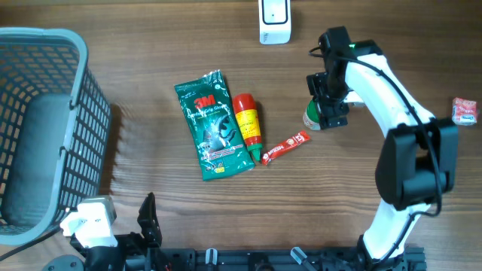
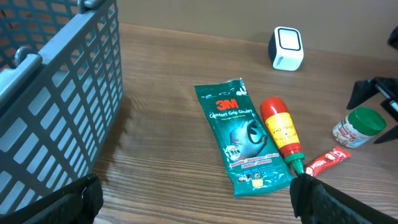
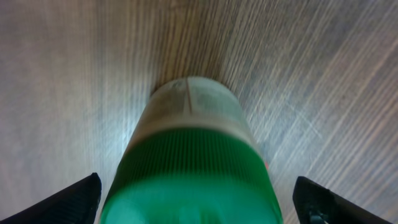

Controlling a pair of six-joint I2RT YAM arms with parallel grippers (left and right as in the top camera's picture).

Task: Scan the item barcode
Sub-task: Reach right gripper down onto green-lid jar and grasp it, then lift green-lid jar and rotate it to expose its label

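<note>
A small jar with a green ribbed cap (image 3: 193,143) stands on the wooden table, right of most other items (image 1: 312,117) (image 2: 357,126). My right gripper (image 3: 199,202) hangs directly over it, open, with a finger on each side of the cap and a gap to both (image 1: 329,105). The white barcode scanner (image 1: 275,19) (image 2: 286,48) stands at the table's far edge. My left gripper (image 2: 196,202) is open and empty near the front left, high over bare wood.
A green 3M pouch (image 1: 214,126), a red sauce bottle (image 1: 247,124) and a red sachet (image 1: 286,147) lie mid-table. A grey plastic basket (image 1: 71,113) fills the left side. A small red packet (image 1: 465,110) lies at the far right.
</note>
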